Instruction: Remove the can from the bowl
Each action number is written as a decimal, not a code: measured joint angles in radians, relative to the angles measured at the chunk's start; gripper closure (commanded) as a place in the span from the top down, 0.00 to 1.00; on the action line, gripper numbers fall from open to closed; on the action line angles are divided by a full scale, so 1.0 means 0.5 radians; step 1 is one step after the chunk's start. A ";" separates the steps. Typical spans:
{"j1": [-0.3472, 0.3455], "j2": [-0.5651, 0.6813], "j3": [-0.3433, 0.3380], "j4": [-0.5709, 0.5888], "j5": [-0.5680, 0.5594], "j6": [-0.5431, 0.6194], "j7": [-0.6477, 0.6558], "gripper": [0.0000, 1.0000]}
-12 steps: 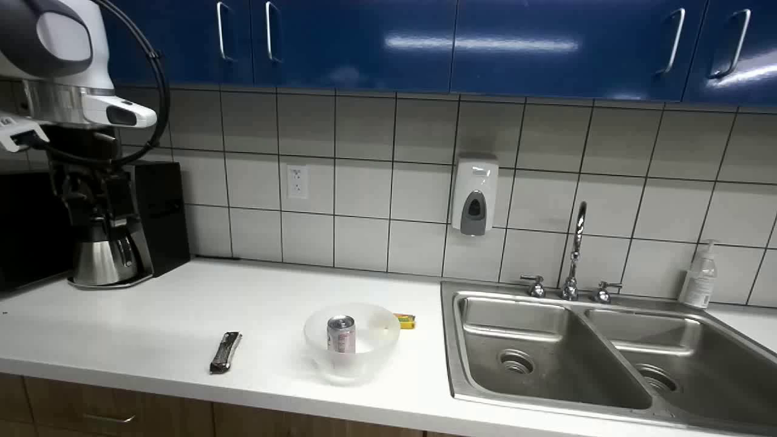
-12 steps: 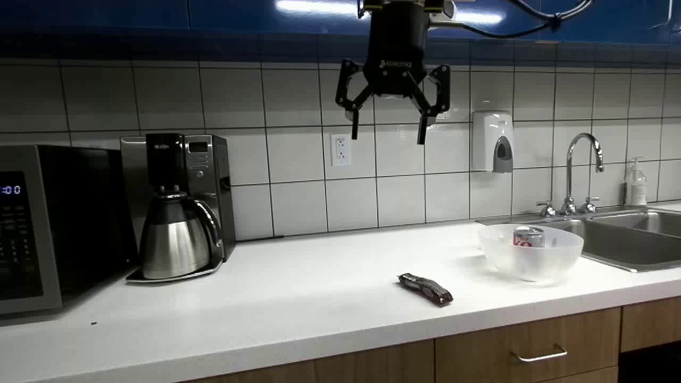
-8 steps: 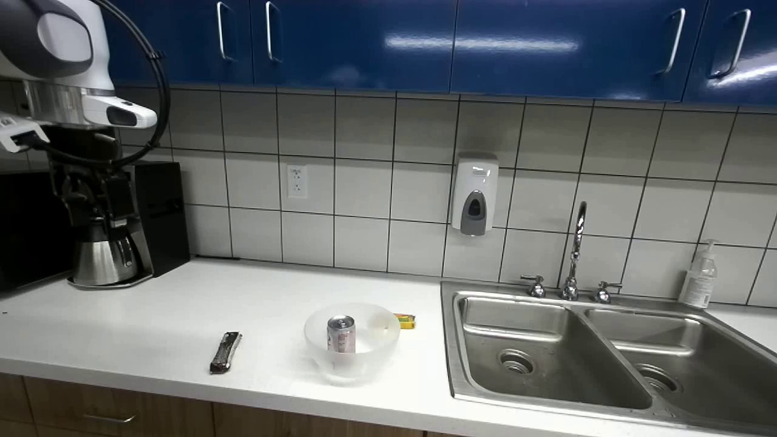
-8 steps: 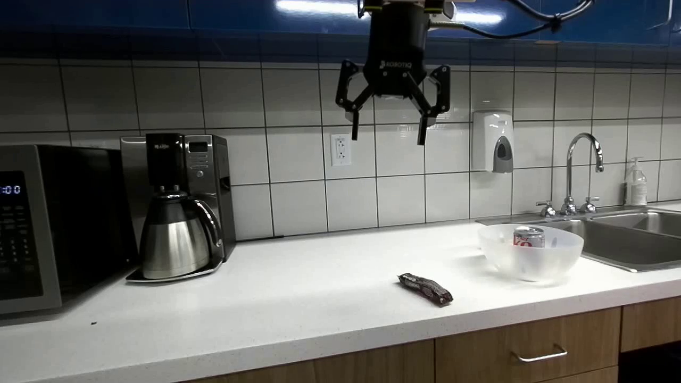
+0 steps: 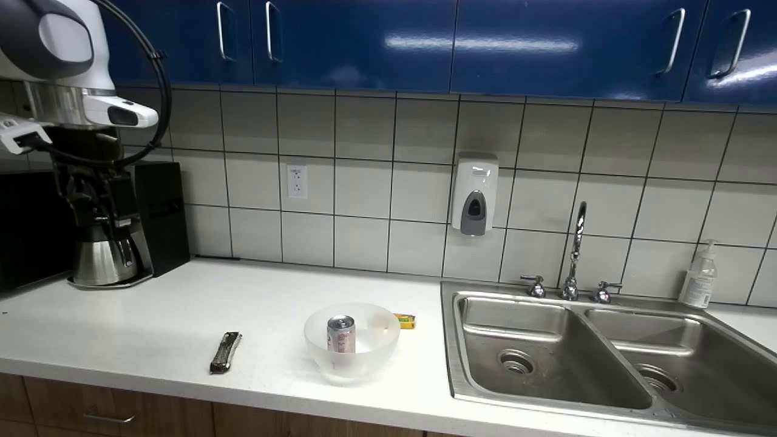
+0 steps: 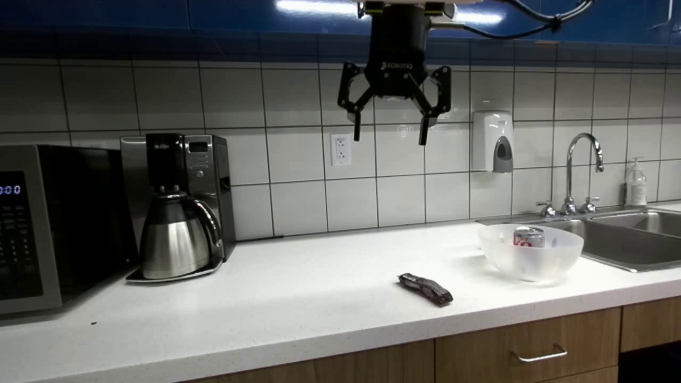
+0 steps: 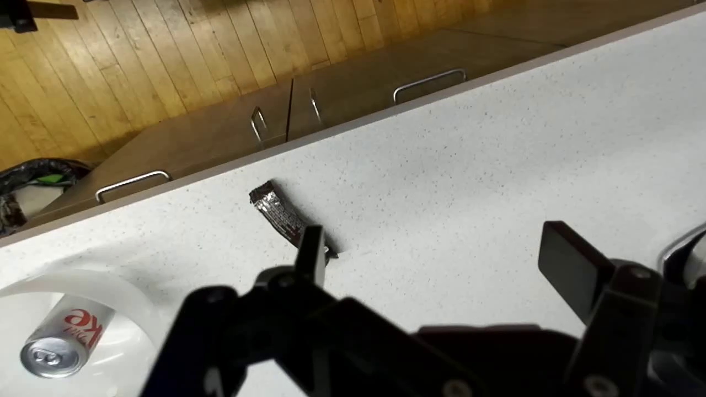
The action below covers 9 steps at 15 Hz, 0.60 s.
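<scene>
Gripper [image 6: 390, 140]: fingers spread wide with nothing between them; it hangs high over the counter [image 6: 298, 303], well apart from the bowl [image 6: 556, 260].
Can [image 5: 341, 335]: inside the bowl, ungrasped; in both exterior views its lower part shows only faintly through the bowl's wall.
Bearing from gripper to can: sideways along the counter towards the sink [image 5: 454, 340], and down. In the wrist view the can [image 7: 69, 333] lies outside the finger gap, beyond the finger nearer the bowl.
Can's long axis: upright or nearly so, pull-tab end up; a slight lean cannot be ruled out.
Finger direction: pointing down, roughly parallel with the can's axis.
Can against bowl wall: contact cannot be told.
Dark wrapped bar [image 6: 425, 289]: on the counter, on the gripper's side of the bowl.
Stage, as judged: approach; removal not yet begun.
Next move, as judged: travel sinkward at height, then a straight descent with one finger either side of the can, both inside the rim.
Bowl risk, as judged: a finger landing on the rim could tip or push the bowl.
</scene>
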 measured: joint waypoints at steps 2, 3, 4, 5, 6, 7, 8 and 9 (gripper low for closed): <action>-0.011 -0.003 0.000 -0.041 -0.092 0.123 0.062 1.00; -0.023 -0.004 0.000 -0.071 -0.143 0.198 0.099 1.00; -0.044 -0.005 0.000 -0.107 -0.196 0.279 0.138 1.00; -0.069 -0.006 -0.001 -0.142 -0.243 0.347 0.170 1.00; -0.099 -0.006 -0.001 -0.179 -0.286 0.407 0.193 1.00; -0.134 -0.005 -0.004 -0.214 -0.331 0.462 0.214 1.00; -0.170 -0.005 -0.008 -0.245 -0.373 0.509 0.230 1.00; -0.208 -0.004 -0.013 -0.271 -0.415 0.549 0.244 1.00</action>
